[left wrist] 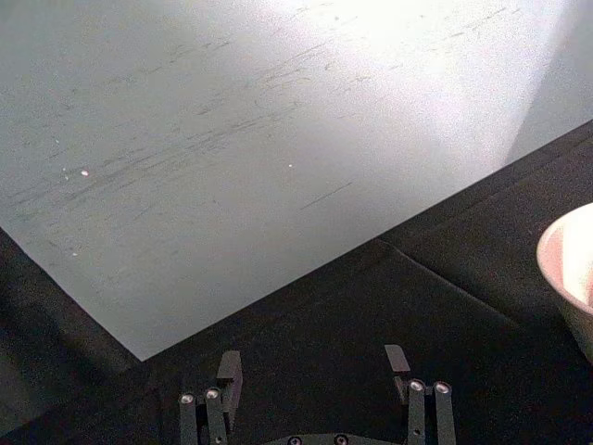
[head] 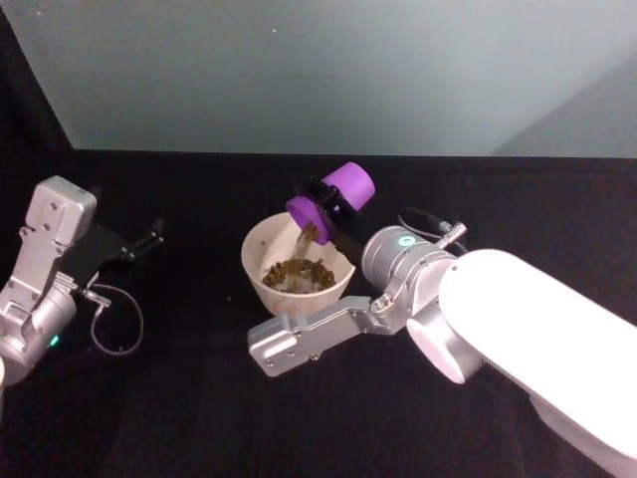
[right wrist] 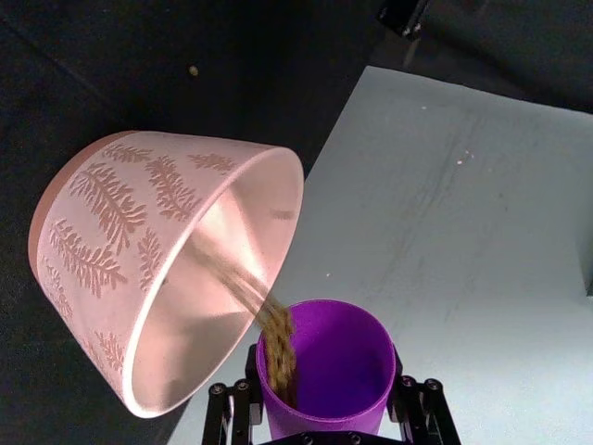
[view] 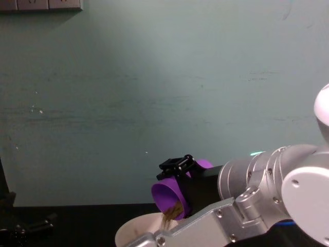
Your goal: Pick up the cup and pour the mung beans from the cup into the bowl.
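Note:
My right gripper (head: 328, 197) is shut on the purple cup (head: 333, 194), holding it tipped over the far rim of the cream bowl (head: 261, 239). Brown-green mung beans (head: 308, 235) stream from the cup's mouth into the bowl, where a pile (head: 297, 272) lies on the bottom. In the right wrist view the cup (right wrist: 326, 371) sits between the fingers (right wrist: 410, 408), and beans (right wrist: 273, 338) run over its lip into the leaf-patterned bowl (right wrist: 111, 213). From the chest view the tilted cup (view: 175, 193) hangs above the bowl's rim (view: 126, 231). My left gripper (left wrist: 315, 371) stands open and empty at the table's left.
The black table ends at a pale wall (head: 328, 70) right behind the bowl. My right forearm (head: 309, 339) lies across the table in front of the bowl. A loose cable loop (head: 114, 324) hangs by my left arm (head: 45, 259).

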You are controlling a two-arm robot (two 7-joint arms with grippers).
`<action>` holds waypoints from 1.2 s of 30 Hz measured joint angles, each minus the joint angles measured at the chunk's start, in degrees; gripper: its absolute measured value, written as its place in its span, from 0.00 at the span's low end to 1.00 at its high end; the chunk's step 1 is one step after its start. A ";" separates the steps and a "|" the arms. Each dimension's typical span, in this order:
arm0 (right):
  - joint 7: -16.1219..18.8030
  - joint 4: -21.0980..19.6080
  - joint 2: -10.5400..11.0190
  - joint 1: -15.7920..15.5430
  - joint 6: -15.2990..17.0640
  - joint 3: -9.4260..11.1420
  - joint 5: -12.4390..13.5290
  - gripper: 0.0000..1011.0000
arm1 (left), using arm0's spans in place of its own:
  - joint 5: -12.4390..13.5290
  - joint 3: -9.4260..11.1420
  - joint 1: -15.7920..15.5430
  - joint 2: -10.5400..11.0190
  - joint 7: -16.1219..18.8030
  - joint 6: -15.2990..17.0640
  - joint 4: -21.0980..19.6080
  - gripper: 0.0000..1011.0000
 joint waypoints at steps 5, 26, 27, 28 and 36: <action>0.57 -0.06 0.13 0.43 0.10 -1.16 -2.37 0.72 | 0.00 0.00 0.00 0.00 0.00 0.00 0.00 0.99; 1.93 -0.25 0.36 1.35 -0.89 -3.89 -7.63 0.72 | 0.00 0.00 0.00 0.00 0.00 0.00 0.00 0.99; 1.94 -0.27 0.36 1.33 -0.92 -3.87 -7.60 0.72 | 0.00 0.00 0.00 0.00 0.00 0.00 0.00 0.99; 1.93 -0.30 0.36 1.29 -1.00 -3.84 -7.52 0.72 | 0.00 0.00 0.00 0.00 0.00 0.00 0.00 0.99; 1.13 -0.90 0.38 0.67 -1.03 -2.26 -5.18 0.72 | 0.00 0.00 0.00 0.00 0.00 0.00 0.00 0.99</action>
